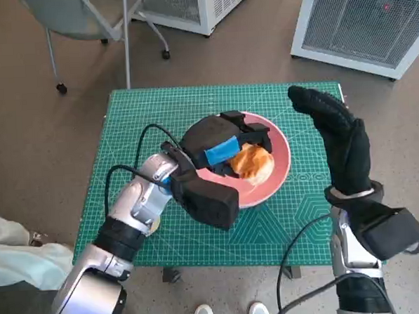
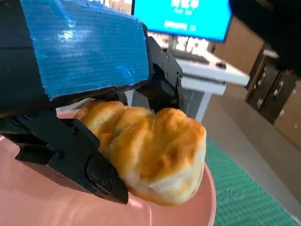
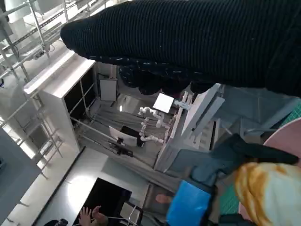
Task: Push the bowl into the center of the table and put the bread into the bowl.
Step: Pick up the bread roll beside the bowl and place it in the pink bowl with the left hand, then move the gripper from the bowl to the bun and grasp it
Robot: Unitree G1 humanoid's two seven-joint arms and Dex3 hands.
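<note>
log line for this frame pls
phase: placing bread | left hand: holds bread over pink bowl | right hand: open, raised beside bowl, holds nothing | bowl: near center of green mat

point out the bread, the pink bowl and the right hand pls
bread [image 1: 252, 163], head view, on its golden top beside the left hand's fingers.
pink bowl [image 1: 283, 159], head view, on the bare rim at its right side.
right hand [image 1: 338, 132], head view, on the middle of the black glove, raised beside the bowl.

Left hand [image 1: 220, 151] clenched (right hand [image 1: 338, 132] flat)
</note>
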